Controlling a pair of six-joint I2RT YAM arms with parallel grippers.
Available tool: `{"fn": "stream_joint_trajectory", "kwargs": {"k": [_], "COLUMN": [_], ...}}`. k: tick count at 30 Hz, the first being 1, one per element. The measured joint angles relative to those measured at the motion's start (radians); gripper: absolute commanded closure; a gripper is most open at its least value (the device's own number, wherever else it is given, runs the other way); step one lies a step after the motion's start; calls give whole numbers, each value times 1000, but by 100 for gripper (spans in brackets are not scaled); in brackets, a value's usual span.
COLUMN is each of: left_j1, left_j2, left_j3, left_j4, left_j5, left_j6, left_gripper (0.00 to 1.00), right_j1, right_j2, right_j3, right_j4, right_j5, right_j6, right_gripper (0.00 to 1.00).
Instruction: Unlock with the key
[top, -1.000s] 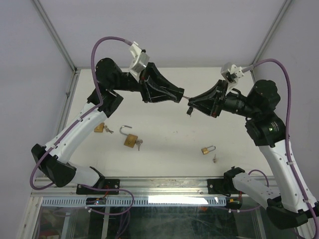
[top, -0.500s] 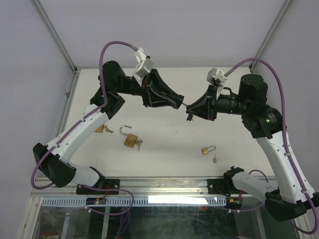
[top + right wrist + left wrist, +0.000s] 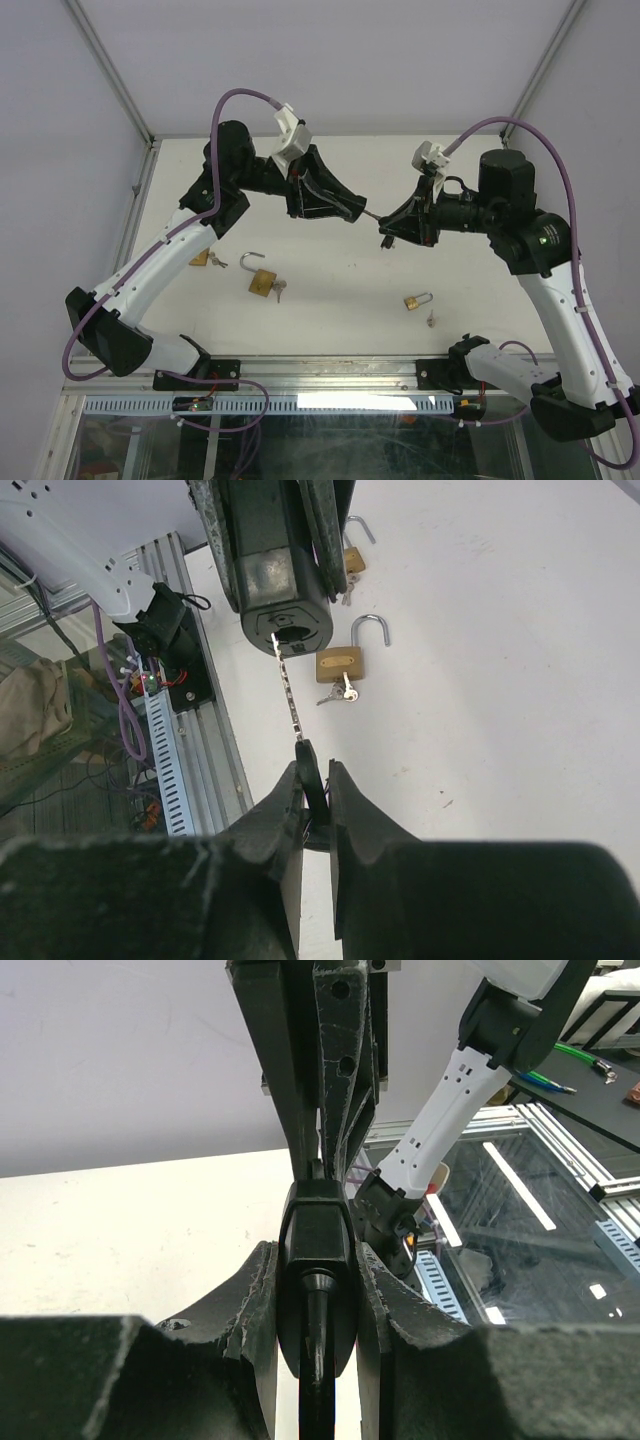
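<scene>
Key (image 3: 288,695) is pinched by its head between the narrow, nearly closed fingers of the right gripper (image 3: 315,770). In the right wrist view the blade points up-frame, and its tip sits right at the keyway on the end face of the black lock (image 3: 272,580). Can't tell how far in it's gone, if at all.

The left gripper (image 3: 318,1260) is clamped on that lock, one finger on each side of the body, holding it up in the air off the table (image 3: 340,335). From overhead the two grippers meet nose to nose just above the centre of the frame, with the silver blade bridging the little gap between them.

Down on the white tabletop there are three more locks. The open brass padlock (image 3: 260,282), shackle swung up, lies left of centre with a small key bunch (image 3: 279,290) touching its right side. The closed brass padlock (image 3: 415,300) sits right of centre, and there's a loose key (image 3: 430,320) just below it. The third brass padlock (image 3: 200,258) is over at the left, partly tucked under the left arm, with its keys beside it.

As for writing, any marks on the black lock's end face or the brass bodies are too small and blurry to read. A purple cable (image 3: 230,100) loops off each wrist.
</scene>
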Motion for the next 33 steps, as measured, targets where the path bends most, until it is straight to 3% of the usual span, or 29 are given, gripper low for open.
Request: {"fn": "stream_joint_trajectory", "kwargs": {"k": [33], "left_j1": [-16], "left_j2": [19], "left_j3": [5], "left_j4": [-11], "left_j5": [-16], "left_j6": [-7], "left_gripper": [100], "right_j1": [2], "right_j2": [37], "right_j3": [19], "right_j4": [-45], "right_j5": [-7], "right_j6": [-23], "right_gripper": [100]}}
